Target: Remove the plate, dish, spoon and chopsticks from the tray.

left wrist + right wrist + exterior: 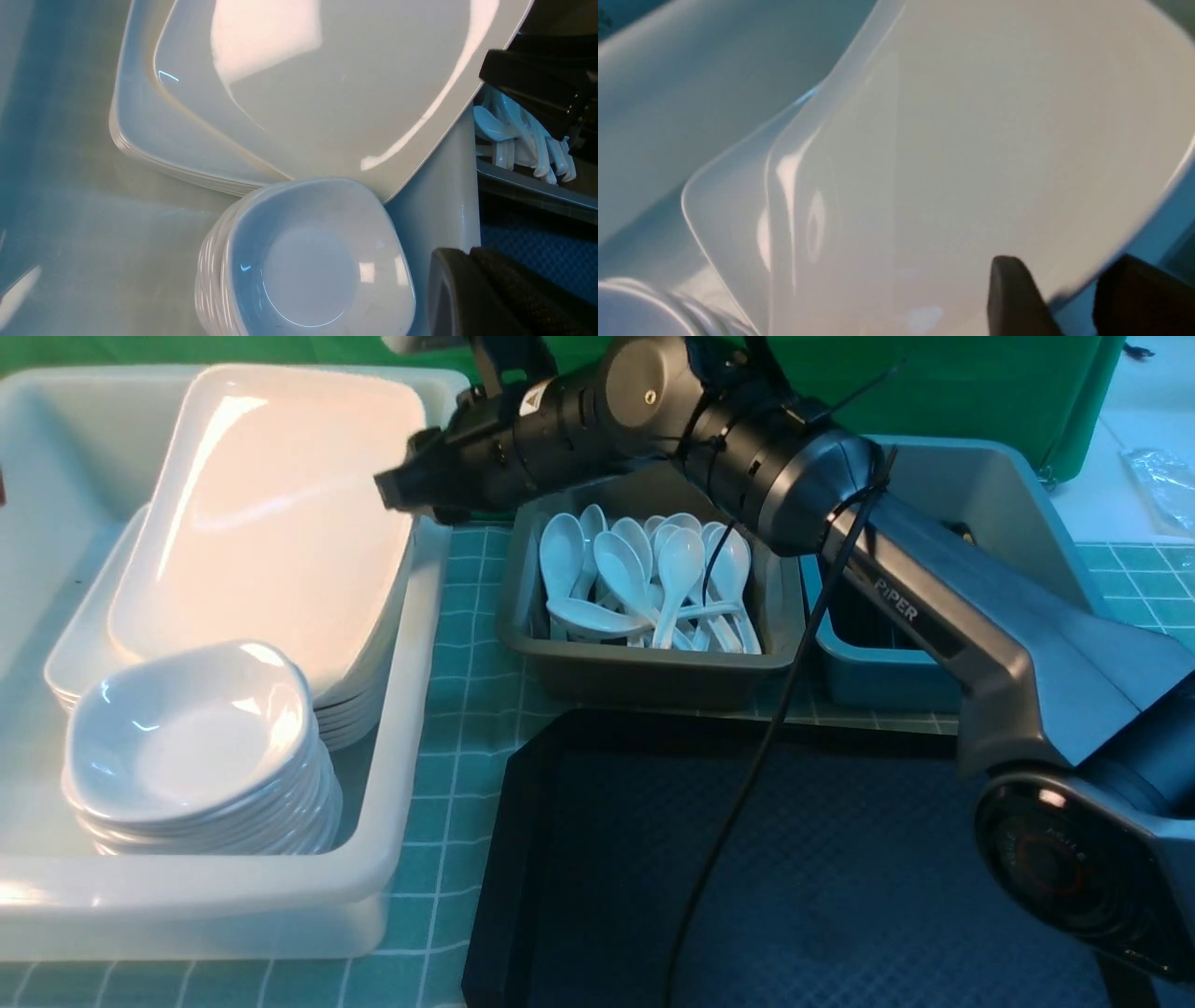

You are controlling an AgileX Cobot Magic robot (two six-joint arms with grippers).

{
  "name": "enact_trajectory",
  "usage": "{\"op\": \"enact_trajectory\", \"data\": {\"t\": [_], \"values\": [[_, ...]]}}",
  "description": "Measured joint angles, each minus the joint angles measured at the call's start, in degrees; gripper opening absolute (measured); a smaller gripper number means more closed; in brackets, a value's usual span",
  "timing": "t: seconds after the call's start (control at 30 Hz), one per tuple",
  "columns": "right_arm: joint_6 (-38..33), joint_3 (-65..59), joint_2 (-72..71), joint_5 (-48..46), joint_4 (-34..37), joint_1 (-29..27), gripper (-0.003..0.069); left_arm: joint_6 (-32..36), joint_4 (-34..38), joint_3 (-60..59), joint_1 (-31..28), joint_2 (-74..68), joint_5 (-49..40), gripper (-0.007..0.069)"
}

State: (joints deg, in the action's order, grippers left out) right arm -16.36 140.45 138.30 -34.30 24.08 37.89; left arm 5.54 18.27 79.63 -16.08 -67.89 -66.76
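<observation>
Up front, the plate (271, 513) leaned on the stack (359, 709) in the white tub (411, 644), your right gripper (397, 490) at its edge. Left wrist: left gripper (472, 289) was closed, empty. Right wrist: jaws stood parted astride the rim; stiff, slippery-looking, so pinch there.

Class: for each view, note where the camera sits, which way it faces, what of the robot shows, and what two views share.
Front view: between the arms, facing forward over the tray, white tub and spoon tub; the right arm crosses.
Left wrist view: over the white tub, facing down at the plate and small dishes; the shut left gripper shows.
Right wrist view: close above the plate; the open right gripper straddles its rim.
Shared: both wrist views show the plate.
</observation>
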Motion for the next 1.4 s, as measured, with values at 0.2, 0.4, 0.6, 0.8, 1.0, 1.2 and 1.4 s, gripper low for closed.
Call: {"op": "enact_trajectory", "data": {"t": [0.2,0.4,0.6,0.8,1.0,1.2,1.4], "values": [[4.3,0.1,-1.3,-4.8,-6.1,0.0,0.0289,0.0,0.1,0.0,0.0,0.0,0.0,0.0010],[5.4,0.3,-1.9,-6.6,-7.6,0.0,0.0289,0.0,0.1,0.0,0.0,0.0,0.0,0.0010],[6.2,0.3,-4.0,-10.3,-9.4,0.0,0.0289,0.0,0.0,0.0,0.0,0.0,0.1,0.0010],[7.1,0.3,-11.5,-18.5,-17.2,0.0,0.0244,-3.8,-5.9,0.0,0.0,-3.9,1.4,0.0010],[7.3,0.4,-19.0,-30.6,-27.1,0.0,0.0046,-5.5,-9.2,0.7,-0.1,-12.3,5.6,0.0010],[8.1,-2.9,-23.7,-30.6,-32.4,-0.7,0.0023,-5.9,-10.2,6.8,-2.0,-21.0,6.2,0.0010],[8.2,-14.0,-32.1,-30.6,-34.2,-2.5,0.0022,-5.5,-11.6,17.0,-5.1,-33.0,7.1,0.0010]]}}
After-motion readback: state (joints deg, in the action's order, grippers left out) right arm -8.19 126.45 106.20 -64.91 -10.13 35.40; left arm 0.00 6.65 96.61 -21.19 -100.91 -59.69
